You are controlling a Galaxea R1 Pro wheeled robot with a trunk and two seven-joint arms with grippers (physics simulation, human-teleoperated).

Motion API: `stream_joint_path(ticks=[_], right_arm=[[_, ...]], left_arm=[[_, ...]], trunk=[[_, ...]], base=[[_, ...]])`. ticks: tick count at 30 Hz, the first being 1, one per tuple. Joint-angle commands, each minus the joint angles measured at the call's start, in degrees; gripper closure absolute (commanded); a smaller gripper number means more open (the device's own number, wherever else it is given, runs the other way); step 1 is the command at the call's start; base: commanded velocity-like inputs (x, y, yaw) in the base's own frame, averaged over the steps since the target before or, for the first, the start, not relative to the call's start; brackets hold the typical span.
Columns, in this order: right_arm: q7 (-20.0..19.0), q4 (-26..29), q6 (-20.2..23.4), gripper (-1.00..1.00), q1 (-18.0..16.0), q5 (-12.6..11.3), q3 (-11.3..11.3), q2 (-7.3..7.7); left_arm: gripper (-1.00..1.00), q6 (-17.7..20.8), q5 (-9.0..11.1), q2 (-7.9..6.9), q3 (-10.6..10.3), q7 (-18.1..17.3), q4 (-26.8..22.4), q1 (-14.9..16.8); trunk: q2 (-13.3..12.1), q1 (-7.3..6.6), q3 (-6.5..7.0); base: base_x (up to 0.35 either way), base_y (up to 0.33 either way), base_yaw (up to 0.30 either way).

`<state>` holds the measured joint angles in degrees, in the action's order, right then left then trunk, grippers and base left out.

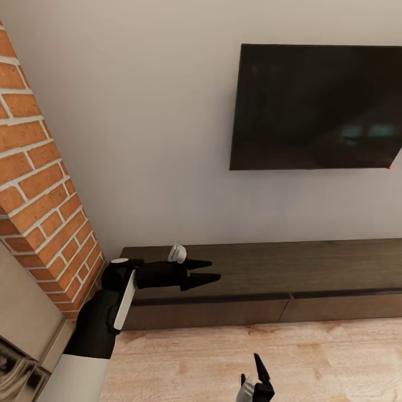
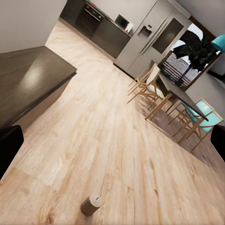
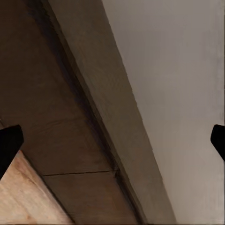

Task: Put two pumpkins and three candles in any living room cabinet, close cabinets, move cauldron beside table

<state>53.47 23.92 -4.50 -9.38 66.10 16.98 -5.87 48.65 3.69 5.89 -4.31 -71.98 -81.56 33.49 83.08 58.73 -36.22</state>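
Living-room cabinet [image 1: 251,273] stood closed; left gripper [image 1: 204,272] hovered empty, seemingly wide, right gripper [image 1: 259,371] spread; candle [image 2: 91,205] likely next.

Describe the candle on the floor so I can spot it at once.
In the left wrist view, start at the long dark cabinet and follow the pale wood floor away from it. The candle stands alone there: a stubby brown cylinder with a paler flat top.

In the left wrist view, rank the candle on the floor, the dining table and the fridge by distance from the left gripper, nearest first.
1. Stubby grey-brown candle, on the wood floor just ahead.
2. Dark dining table with wooden chairs, mid-room.
3. Silver fridge, far wall.
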Motion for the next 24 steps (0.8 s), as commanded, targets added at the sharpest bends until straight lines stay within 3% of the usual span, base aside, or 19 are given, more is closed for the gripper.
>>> stream_joint_path(ticks=[1,4,6,13,24], right_arm=[[2.27,-0.36,2.71,-1.0,0.01,2.1,-0.01,-0.35],[5.8,-0.8,8.58,-1.0,-0.01,5.03,0.03,-1.29],[6.63,-0.88,10.15,-1.0,-0.01,5.73,0.22,-1.42],[7.35,-1.05,11.01,-1.0,-0.02,5.93,3.78,-1.19],[9.29,-1.07,11.01,-1.0,-0.02,5.86,4.38,-1.21]], left_arm=[[-1.0,0.02,0.0,0.0,0.0,0.0,0.0,0.0],[-1.0,0.04,0.0,0.0,-0.02,0.0,0.0,0.0],[-1.0,0.04,0.0,0.0,-0.05,0.0,0.0,0.0],[-1.0,0.04,0.0,0.0,-0.08,-0.05,-0.06,0.0],[-1.0,0.03,0.08,-0.17,0.0,-0.17,-0.25,0.0]], trunk=[[0.0,0.0,0.0],[0.0,0.0,0.0],[0.0,0.0,0.0],[0.0,0.0,0.0],[0.0,0.0,0.0]], base=[[0.0,0.0,0.0],[0.0,0.0,0.0],[0.0,0.0,0.0],[0.0,0.0,0.0],[0.0,0.0,0.0]])
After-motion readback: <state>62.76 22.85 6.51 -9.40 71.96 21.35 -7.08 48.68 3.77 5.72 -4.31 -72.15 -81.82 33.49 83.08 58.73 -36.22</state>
